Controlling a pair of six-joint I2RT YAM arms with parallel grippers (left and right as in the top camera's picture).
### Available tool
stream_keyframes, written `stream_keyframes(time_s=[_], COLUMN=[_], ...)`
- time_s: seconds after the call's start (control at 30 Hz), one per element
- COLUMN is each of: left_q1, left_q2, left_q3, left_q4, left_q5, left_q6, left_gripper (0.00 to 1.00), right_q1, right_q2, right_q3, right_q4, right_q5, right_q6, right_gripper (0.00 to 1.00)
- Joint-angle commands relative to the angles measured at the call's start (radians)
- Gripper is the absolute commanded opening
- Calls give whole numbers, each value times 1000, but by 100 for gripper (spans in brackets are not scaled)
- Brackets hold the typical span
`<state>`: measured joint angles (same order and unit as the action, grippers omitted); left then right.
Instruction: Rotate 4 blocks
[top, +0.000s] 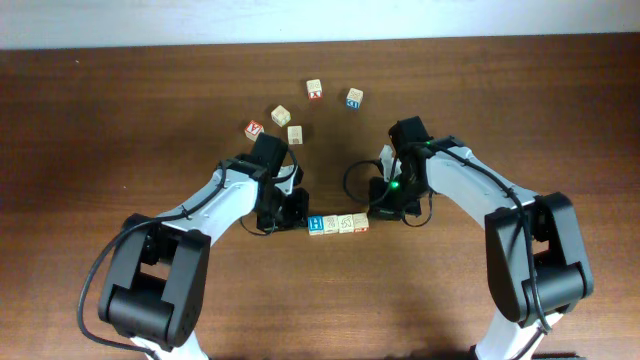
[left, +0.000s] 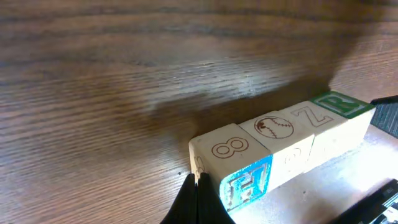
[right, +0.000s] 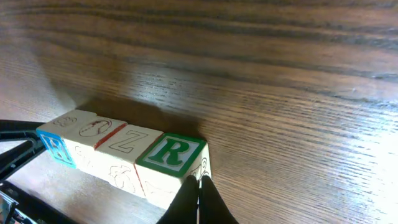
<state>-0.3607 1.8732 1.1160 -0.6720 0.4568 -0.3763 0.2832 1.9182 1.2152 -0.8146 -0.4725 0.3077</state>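
blocks (top: 338, 223) form one row; with left gripper (left: 198, 198) at nine o'clock and right gripper (right: 199, 198) at three, both closed on nothing, we should push opposite ways evenly.

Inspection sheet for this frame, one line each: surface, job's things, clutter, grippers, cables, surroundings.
Surface: brown wooden table, bare grain, no spills seen.
Job's things: four blocks in one touching row, H block at one end, R block at the other.
Clutter: five loose cubes beyond the row, apart from it.
Grippers: left gripper shut, tips at the H block; right gripper shut, tips at the R block.
Cables: black cable looping by the left arm; cable loop near the right wrist.
Surroundings: pale strip past the far edge; otherwise nothing seen.
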Motion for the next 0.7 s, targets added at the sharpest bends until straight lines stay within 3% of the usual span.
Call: stream_keyframes(time_s=[0.0,0.27,0.37,0.5,0.67], left_q1=[-3,-3,-3,-3,-3], left_q2=[8,8,8,8,8], left_q3=[7,16,16,15,15], left_q4=[9,10,9,-40,-39], left_q5=[66,71,70,14,14], left_q6=[103,161,135,-2,-5], left_gripper=[0,0,0,0,0], right_q1=[13,3,-11,-50,-20], right_q2=[8,8,8,8,9], right_q3=[-6,-6,-5,-5,-24], right_q4=[-5,-36,-25,-40,-22], right_q5=[-11,13,11,10,10], right_q6=[15,13,11,11,-24], right_gripper=[5,5,4,4,4])
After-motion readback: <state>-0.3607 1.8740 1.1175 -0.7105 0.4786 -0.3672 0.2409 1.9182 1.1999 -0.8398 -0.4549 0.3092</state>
